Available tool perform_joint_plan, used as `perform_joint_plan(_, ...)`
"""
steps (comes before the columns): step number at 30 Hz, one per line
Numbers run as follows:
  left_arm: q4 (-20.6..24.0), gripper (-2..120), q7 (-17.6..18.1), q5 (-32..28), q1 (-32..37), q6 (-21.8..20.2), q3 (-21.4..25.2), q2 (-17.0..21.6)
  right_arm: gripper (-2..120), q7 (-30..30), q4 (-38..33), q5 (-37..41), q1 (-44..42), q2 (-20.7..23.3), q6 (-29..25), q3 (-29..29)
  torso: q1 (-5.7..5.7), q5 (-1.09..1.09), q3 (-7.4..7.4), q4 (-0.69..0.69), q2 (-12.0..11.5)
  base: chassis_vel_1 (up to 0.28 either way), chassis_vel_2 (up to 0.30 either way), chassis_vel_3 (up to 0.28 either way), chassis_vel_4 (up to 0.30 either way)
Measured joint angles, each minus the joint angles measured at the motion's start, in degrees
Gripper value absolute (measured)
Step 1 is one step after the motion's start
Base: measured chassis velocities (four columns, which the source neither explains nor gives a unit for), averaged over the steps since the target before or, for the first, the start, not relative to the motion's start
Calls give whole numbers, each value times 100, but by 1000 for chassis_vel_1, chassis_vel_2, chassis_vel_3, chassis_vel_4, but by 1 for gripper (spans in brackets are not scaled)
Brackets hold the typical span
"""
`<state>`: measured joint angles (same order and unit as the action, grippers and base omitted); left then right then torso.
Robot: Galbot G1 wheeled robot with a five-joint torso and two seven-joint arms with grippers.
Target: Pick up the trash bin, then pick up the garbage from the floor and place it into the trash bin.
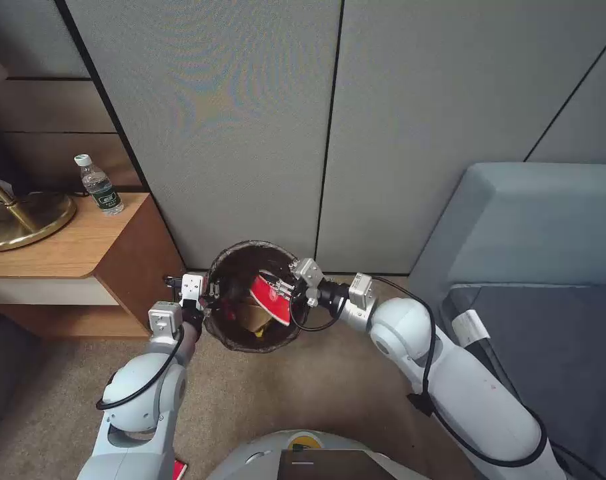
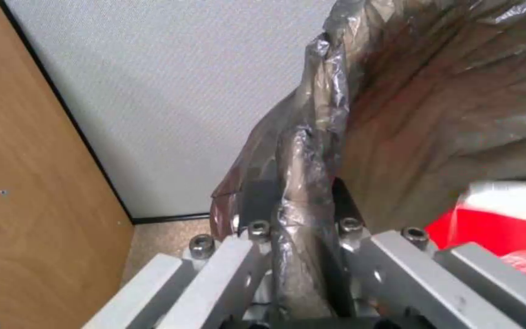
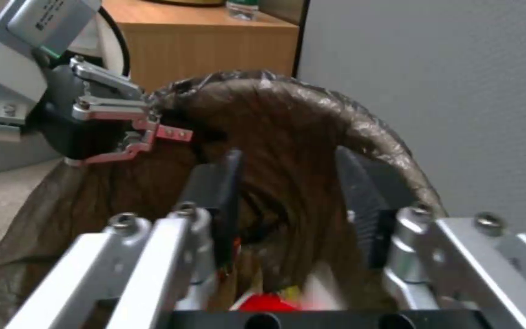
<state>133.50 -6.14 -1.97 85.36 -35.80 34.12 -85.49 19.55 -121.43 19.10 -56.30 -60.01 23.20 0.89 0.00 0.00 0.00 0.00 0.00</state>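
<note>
The left gripper (image 1: 208, 291) clamps the trash bin (image 1: 231, 340) by its left rim, while the right gripper (image 1: 284, 285) – jaws spread over its mouth – has seemingly dropped the red-and-white carton (image 1: 271, 301) inside – withdrawing likely comes next.

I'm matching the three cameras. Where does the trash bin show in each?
Head view: trash bin, centre, between both arms.
Left wrist view: its bagged rim pinched in the left tool.
Right wrist view: behind the open right tool.
Shared landmark: wooden cabinet.
</note>
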Motion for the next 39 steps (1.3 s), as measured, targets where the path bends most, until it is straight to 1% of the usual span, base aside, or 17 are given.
perform_joint_plan(1, 0, 3, 0, 0, 0, -1, 0, 0, 47, -10, 3, -3, -1, -11, 0, 0, 0, 0, 0, 0, 0, 0, 0, 0, 0)
perform_joint_plan(2, 0, 3, 0, 0, 0, -1, 0, 0, 47, -10, 3, -3, -1, -11, 0, 0, 0, 0, 0, 0, 0, 0, 0, 0, 0)
perform_joint_plan(6, 0, 3, -1, -4, -3, -2, 6, 5, 67, -51, 0, -16, -4, -60, -1, 38, 0, 0, 0, 0, 0, 0, 0, 0, 0)
perform_joint_plan(7, 0, 3, -1, -4, -3, -2, 6, 5, 67, -51, 0, -16, -4, -60, -1, 38, 0, 0, 0, 0, 0, 0, 0, 0, 0)
perform_joint_plan(10, 0, 3, -1, -7, -10, -3, 6, 6, 81, -89, -82, 33, -5, -72, -1, 122, 0, 0, 0, 0, 0, 0, 0, 0, 0)
perform_joint_plan(12, 0, 3, -1, -7, -11, -3, 5, 6, 84, -100, -111, 63, -9, -77, -1, 159, 0, 0, 0, 0, 0, 0, 0, 0, 0)
perform_joint_plan(13, 0, 3, -1, -8, -12, -3, 1, 5, 90, -123, -177, 133, -23, -87, 3, 252, 0, 0, -1, 1, 0, 0, 0, 0, 0)
perform_joint_plan(15, 0, 3, -1, -8, -13, -4, -2, 4, 94, -145, -235, 186, -41, -96, 7, 329, 0, 0, -1, 0, 0, 0, 0, 0, 0)
perform_joint_plan(16, 0, 3, -1, -9, -14, -4, -5, 3, 98, -170, -307, 248, -69, -102, 7, 414, 0, 1, -1, 0, 0, 0, 0, 0, 0)
perform_joint_plan(25, -19, 3, 0, -13, -18, -5, -1, 4, 100, -575, -869, 719, -443, -196, 2, 962, 0, 0, -1, 0, 0, 0, 0, 0, 0)
perform_joint_plan(27, -24, 3, -1, -19, -8, -3, 18, 11, 100, -656, -1045, 638, -824, -437, -131, 1312, 0, 1, -1, 0, 0, 0, 0, 0, 0)
perform_joint_plan(29, -24, 3, 0, -24, -5, -2, 25, 14, 100, -675, -1066, 602, -919, -490, -177, 1399, 0, 1, -1, 0, 0, 0, 0, 0, 0)
perform_joint_plan(33, -21, 3, 2, -48, 13, 21, 57, 28, 100, -923, -1110, 79, -1583, -881, -552, 2025, 0, 0, -1, -1, 0, 0, 0, 0, 0)
perform_joint_plan(34, -21, 3, 2, -48, 13, 21, 57, 28, 100, -923, -1110, 79, -1583, -881, -552, 2025, 0, 0, -1, -1, 0, 0, 0, 0, 0)
perform_joint_plan(37, -21, 3, 8, -64, 26, 41, 66, 27, 100, -992, -1046, -543, -2041, -1217, -1022, 2406, 0, 1, -1, -1, 0, 0, 0, 0, 0)
perform_joint_plan(38, -15, 3, 8, -65, 39, 46, 71, 25, 100, -1014, -1031, -731, -2241, -1353, -1205, 2536, 0, 0, -1, 1, 0, 0, 0, 0, 0)
perform_joint_plan(39, -15, 3, 8, -65, 39, 46, 71, 25, 100, -1014, -1031, -731, -2241, -1353, -1205, 2536, 0, 0, -1, 1, 0, 0, 0, 0, 0)
